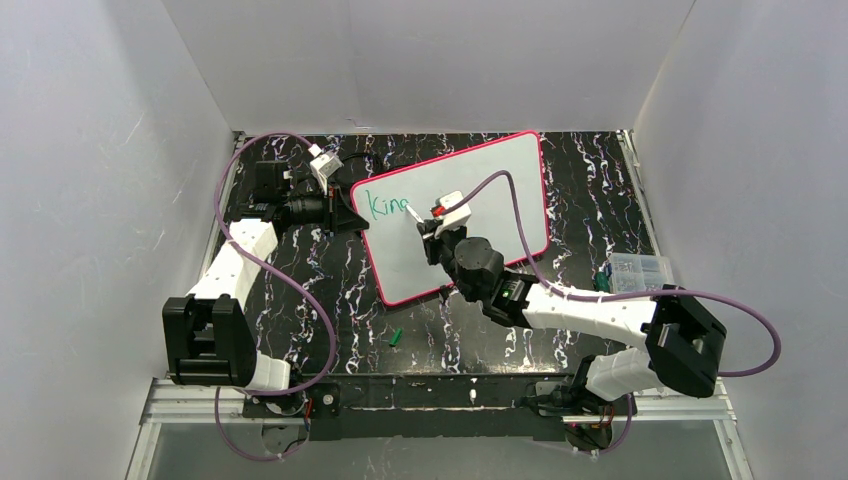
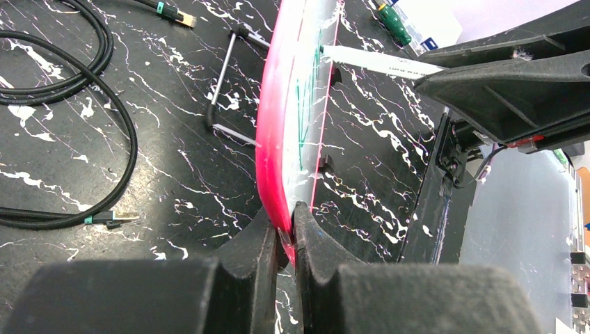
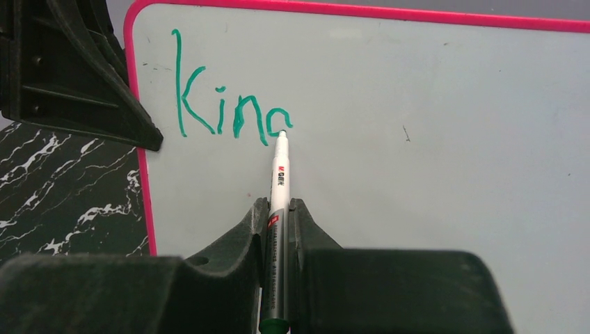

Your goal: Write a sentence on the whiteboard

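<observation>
The whiteboard (image 1: 480, 200) lies tilted on the dark table, white with a pink rim (image 3: 348, 10). Green lettering (image 3: 229, 104) at its upper left reads "kin" plus a partly drawn letter, the sentence (image 1: 385, 205) as it stands. My right gripper (image 3: 280, 205) is shut on a white marker (image 3: 280, 181) whose tip touches the board at the end of the last letter. My left gripper (image 2: 286, 221) is shut on the whiteboard's pink edge (image 2: 275, 139) at its left side. The marker (image 2: 379, 61) also shows from the left wrist, pressed to the board face.
A green marker cap (image 1: 395, 338) lies on the table in front of the board. A clear plastic box (image 1: 640, 272) sits at the right edge. Black cables (image 2: 83, 83) and a metal stand leg (image 2: 221, 76) lie behind the board.
</observation>
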`<state>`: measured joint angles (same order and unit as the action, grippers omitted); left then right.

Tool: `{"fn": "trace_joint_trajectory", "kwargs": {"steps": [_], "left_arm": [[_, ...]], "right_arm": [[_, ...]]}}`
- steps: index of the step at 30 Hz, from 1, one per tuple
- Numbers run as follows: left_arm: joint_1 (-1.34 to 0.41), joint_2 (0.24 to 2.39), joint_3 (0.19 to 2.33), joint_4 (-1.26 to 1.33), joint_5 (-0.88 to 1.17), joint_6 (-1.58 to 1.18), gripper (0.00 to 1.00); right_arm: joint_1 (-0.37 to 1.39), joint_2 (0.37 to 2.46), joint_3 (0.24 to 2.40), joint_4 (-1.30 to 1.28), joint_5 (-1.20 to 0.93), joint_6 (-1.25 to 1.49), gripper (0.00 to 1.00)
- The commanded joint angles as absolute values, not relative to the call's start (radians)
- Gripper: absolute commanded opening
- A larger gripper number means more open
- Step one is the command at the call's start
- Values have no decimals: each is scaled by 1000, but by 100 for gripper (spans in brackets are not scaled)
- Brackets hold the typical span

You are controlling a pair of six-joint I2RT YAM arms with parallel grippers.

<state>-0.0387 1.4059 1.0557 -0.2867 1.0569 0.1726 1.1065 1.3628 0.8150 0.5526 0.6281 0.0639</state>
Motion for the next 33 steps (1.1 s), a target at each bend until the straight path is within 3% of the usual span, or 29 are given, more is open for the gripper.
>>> {"fn": "trace_joint_trajectory", "kwargs": {"steps": [1, 16, 33], "left_arm": [[-43, 1374, 1074, -311, 1009, 242, 0], [-44, 1371, 1075, -311, 1009, 243, 0], [-43, 1370, 1075, -311, 1009, 242, 0]], "right_arm": [[1100, 1372, 867, 601, 690, 7, 1], [1095, 1428, 946, 646, 701, -63, 1], [1099, 1380, 839, 595, 684, 48, 1]]}}
